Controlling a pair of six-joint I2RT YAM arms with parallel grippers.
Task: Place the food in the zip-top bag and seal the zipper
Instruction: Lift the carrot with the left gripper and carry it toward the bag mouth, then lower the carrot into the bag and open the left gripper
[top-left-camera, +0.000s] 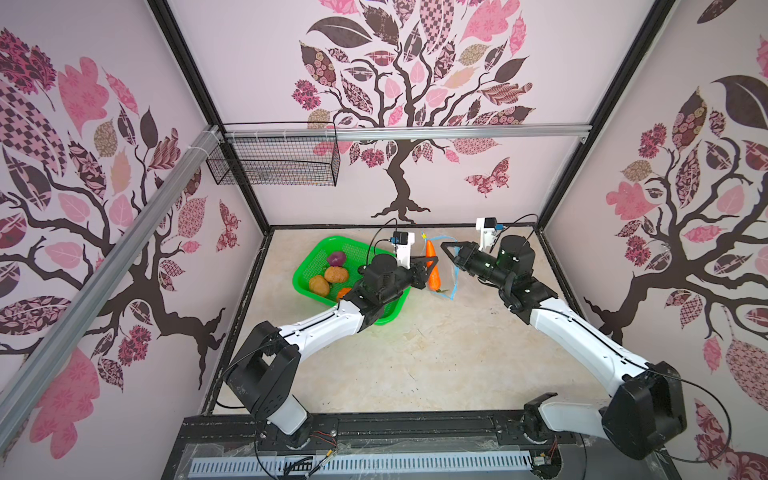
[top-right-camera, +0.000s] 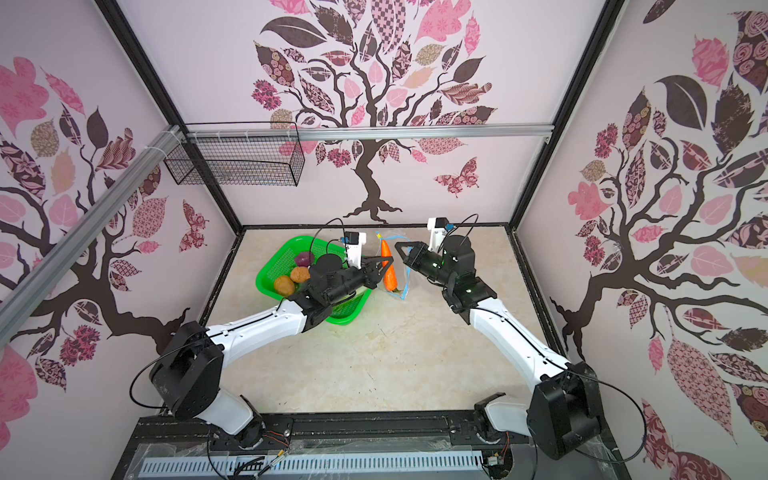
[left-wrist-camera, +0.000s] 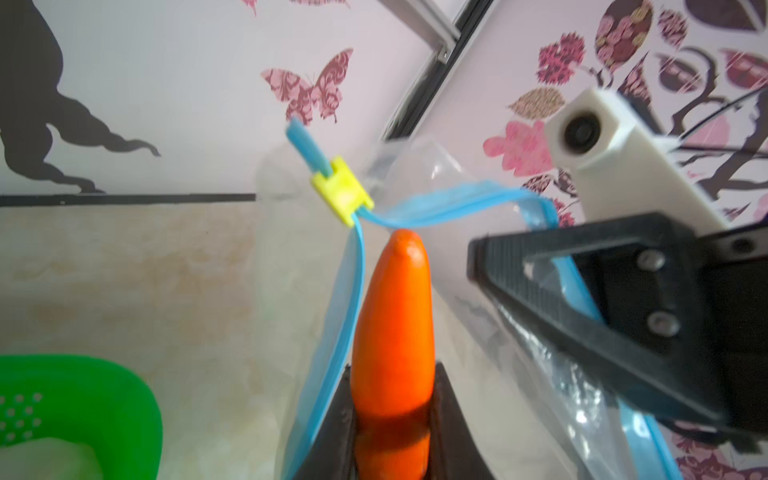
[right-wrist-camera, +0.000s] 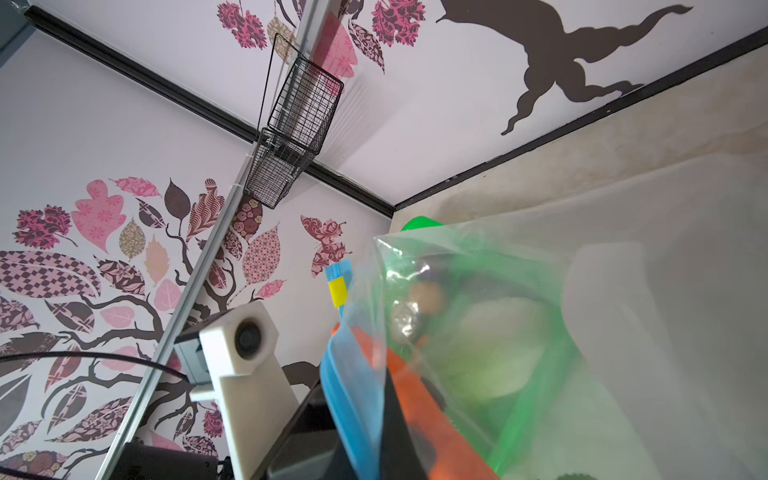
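Tree-patterned walls enclose a beige bench (top-left-camera: 415, 353). At far centre, the left claw (top-left-camera: 432, 264) grips one orange carrot (top-left-camera: 434, 278), whose tip sits between the lips of the blue zipper (left-wrist-camera: 449, 203). The right claw (top-left-camera: 446, 246), pinched shut, holds up the one clear zip-top bag (left-wrist-camera: 436, 174) by its mouth. To their left, one green basket (top-left-camera: 299, 272) holds two potatoes (top-left-camera: 336, 274), one purple onion (top-left-camera: 336, 258) and one pumpkin (top-left-camera: 343, 293).

Beige marbled bench (top-left-camera: 415, 353): green mesh basket (top-left-camera: 320, 249) sits on it at 10 o'clock. Zip-top bag (top-left-camera: 445, 274) at 12 o'clock, can't tell if its lower end touches the surface
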